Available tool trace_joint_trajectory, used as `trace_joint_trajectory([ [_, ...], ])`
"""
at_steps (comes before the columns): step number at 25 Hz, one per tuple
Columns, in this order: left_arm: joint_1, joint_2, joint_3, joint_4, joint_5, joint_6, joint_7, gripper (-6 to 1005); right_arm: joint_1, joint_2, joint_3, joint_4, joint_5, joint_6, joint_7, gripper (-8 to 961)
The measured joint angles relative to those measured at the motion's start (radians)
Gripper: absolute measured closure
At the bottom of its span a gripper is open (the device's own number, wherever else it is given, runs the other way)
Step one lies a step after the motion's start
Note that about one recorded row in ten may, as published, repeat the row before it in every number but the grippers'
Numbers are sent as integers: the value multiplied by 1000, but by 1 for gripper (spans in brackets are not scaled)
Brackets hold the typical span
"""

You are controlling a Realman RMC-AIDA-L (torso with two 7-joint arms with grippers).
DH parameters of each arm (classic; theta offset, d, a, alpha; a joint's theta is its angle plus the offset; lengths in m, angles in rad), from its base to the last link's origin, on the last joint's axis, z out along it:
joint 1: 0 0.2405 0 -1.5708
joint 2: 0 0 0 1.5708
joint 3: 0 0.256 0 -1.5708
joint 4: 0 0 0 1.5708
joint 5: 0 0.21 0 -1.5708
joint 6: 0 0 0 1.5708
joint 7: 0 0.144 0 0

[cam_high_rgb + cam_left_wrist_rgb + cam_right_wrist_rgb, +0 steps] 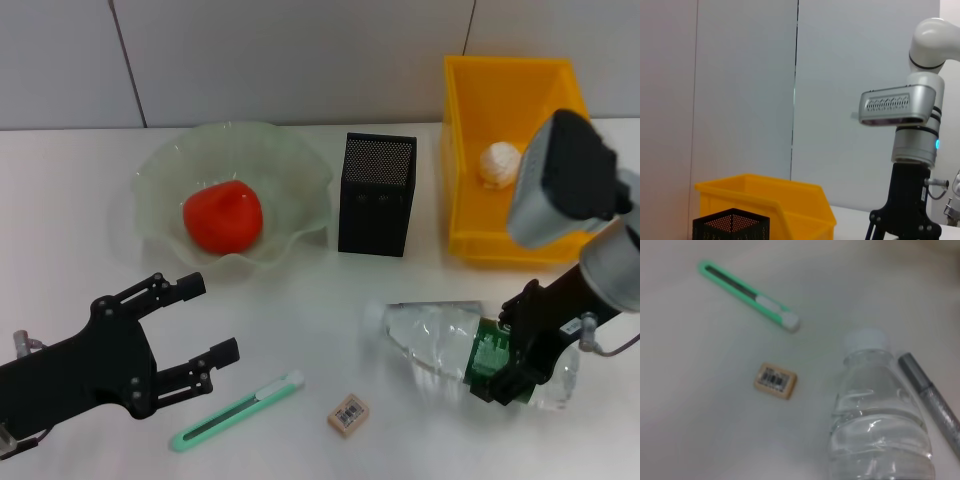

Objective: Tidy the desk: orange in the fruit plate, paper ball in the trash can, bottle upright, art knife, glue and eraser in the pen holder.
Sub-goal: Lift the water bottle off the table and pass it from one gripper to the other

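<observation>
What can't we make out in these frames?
- Right gripper: head view, its fingers merge with the lying bottle; contact unclear.
- Glue: not identifiable; right wrist view shows only a grey pen-like stick, cut off by the edge.
- Pen holder contents: hidden by its mesh walls.

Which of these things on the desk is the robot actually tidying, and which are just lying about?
Job: orange, fruit plate, paper ball, yellow trash can, bottle, art knife, eraser, pen holder.

Just lying about: grey pen.

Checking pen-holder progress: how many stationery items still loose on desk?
3 clearly: knife front, by left gripper; eraser between it and bottle; grey pen by bottle. Glue not identifiable.
</observation>
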Motion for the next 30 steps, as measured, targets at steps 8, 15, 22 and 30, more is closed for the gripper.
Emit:
trace_joint_trajectory([
  [8,0,-16,-101,-19,-2,47,-9,188,-107,0,188,47,193,-43,-189,196],
  [15,-22,-21,-246,-197,-5,163,-9,188,-234,4,341,-64,482,-31,-476,196],
  [22,-74,-25,-245,-311,-11,207,-5,188,-274,2,429,-383,699,-59,-861,195],
  [30,-156,-29,-147,-346,-5,210,4,188,-240,7,417,-598,787,-143,-1082,195],
])
